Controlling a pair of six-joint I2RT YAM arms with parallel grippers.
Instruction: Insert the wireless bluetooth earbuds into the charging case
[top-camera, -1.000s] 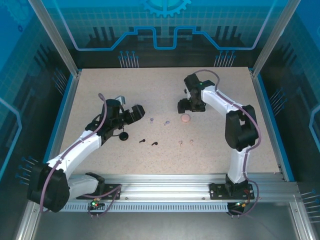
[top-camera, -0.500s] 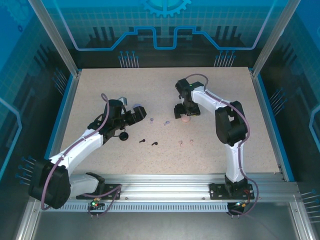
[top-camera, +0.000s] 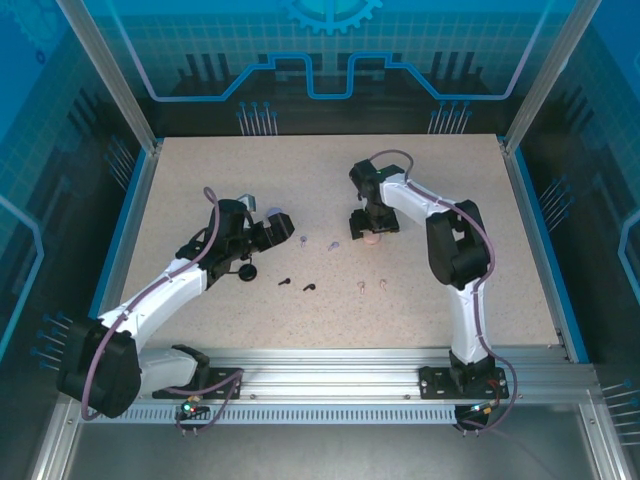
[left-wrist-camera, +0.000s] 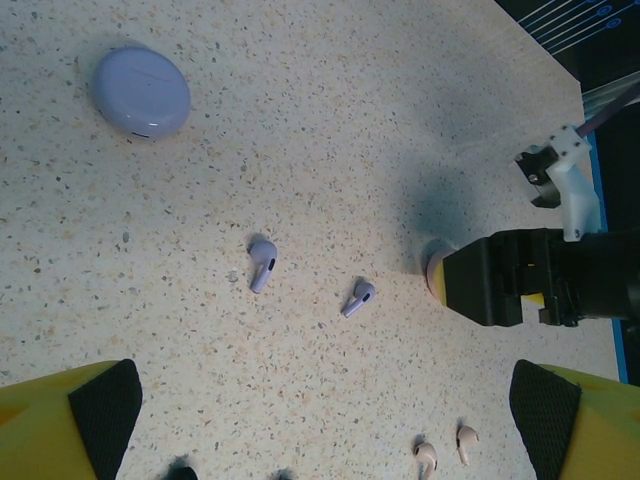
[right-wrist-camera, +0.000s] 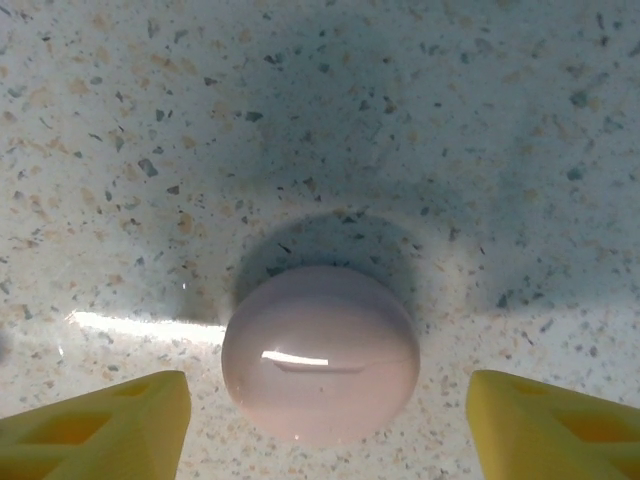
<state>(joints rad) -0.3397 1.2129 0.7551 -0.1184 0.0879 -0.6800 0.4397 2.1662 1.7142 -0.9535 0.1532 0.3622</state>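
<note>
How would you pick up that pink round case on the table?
Probably come straight down from above and pinch the pink case across its rounded sides: it lies flat, closed and smooth, a low dome with bare table all round.

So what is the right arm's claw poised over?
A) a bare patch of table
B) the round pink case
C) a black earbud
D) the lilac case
B: the right gripper straddles the round pink case, jaws open with a gap on either side.
</note>
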